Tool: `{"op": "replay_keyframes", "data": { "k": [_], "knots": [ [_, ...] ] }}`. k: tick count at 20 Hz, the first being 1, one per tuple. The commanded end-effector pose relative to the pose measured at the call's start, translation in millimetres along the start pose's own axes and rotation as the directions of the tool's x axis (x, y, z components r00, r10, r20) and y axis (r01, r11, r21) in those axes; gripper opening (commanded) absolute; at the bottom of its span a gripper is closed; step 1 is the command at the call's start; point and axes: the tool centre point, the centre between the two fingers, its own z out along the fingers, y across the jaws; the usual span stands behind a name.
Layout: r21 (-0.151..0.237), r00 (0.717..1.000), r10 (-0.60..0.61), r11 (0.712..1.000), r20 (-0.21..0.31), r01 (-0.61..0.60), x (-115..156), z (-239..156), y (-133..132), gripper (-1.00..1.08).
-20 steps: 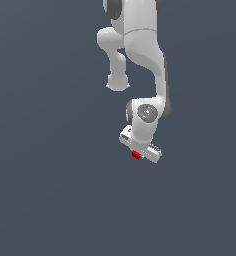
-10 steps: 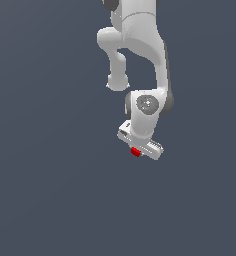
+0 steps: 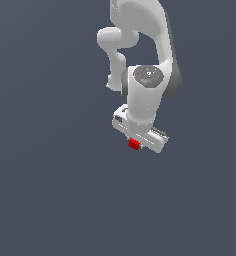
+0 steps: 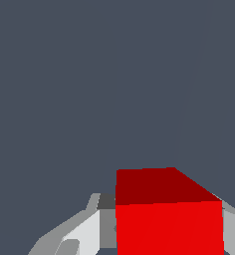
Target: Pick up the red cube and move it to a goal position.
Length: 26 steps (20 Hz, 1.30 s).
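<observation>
The white arm (image 3: 147, 90) reaches down over the plain grey worktop (image 3: 50, 190). Its tool (image 3: 136, 145) is clamped on the red cube (image 3: 134, 144), which sits between the fingers (image 4: 84, 231), showing just below the tool's body.

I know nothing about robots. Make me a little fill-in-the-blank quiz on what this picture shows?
1. The small plain-faced cube is coloured ____.
2. That cube sits between the fingers of the white ____, seen in the wrist view.
3. The surface behind everything is plain dark ____.

Missing words: red; gripper; grey.
</observation>
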Motion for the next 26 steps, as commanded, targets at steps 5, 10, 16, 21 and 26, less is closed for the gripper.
{"op": "replay_keyframes", "data": {
  "k": [5, 10, 16, 21, 26],
  "knots": [
    [0.0, 1.0, 0.0, 1.0, 0.0, 0.0, 19, -73, 3, -1.0],
    [0.0, 1.0, 0.0, 1.0, 0.0, 0.0, 32, -118, 4, -1.0],
    [-0.001, 1.0, 0.0, 1.0, 0.0, 0.0, 43, -153, 3, -1.0],
    [-0.001, 1.0, 0.0, 1.0, 0.0, 0.0, 48, -167, 2, -1.0],
    [-0.001, 1.0, 0.0, 1.0, 0.0, 0.0, 49, -171, 2, -1.0]
  ]
}}
